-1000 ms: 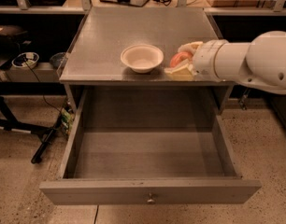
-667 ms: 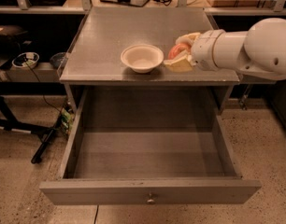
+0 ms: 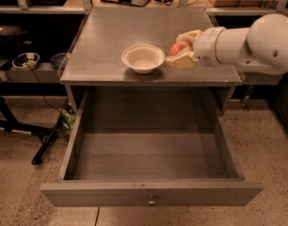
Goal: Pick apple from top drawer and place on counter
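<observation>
The robot's hand [image 3: 176,50] is over the right side of the table [image 3: 111,36], just beside the white bowl [image 3: 143,58]. Its two fingers are squeezed around the apple [image 3: 179,46], one behind and one in front, so the apple cannot roll away. The apple is low, close to the table top, but I cannot tell if it touches. The top drawer [image 3: 148,152] stands wide open below, and nothing is in it. I think the job is almost done. Next the hand should set the apple down softly, let go, and not bump the bowl.
</observation>
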`<action>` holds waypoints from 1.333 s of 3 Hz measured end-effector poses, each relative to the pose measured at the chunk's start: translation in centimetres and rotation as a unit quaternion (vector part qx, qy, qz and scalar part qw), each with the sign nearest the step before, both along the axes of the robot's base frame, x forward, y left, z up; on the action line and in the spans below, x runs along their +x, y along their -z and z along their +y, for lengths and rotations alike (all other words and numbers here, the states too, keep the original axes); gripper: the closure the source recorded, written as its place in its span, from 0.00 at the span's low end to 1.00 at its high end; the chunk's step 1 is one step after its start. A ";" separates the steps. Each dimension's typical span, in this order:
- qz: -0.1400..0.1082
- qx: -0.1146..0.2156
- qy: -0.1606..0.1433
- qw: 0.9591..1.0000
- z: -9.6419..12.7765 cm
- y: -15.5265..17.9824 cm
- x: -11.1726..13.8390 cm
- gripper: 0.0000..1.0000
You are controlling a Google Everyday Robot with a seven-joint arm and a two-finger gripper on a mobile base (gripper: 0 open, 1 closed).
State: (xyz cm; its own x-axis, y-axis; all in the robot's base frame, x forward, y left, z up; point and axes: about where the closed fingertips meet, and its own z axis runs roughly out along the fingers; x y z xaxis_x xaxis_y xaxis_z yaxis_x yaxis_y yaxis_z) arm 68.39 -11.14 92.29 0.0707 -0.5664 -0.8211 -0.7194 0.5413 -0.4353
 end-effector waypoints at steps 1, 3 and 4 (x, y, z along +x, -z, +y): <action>0.008 0.022 -0.020 1.000 -0.1 0.9 0.4 1.00; 0.017 0.037 -0.029 0.999 -0.3 2.2 0.8 1.00; 0.017 0.037 -0.029 0.999 -0.3 2.2 0.8 0.81</action>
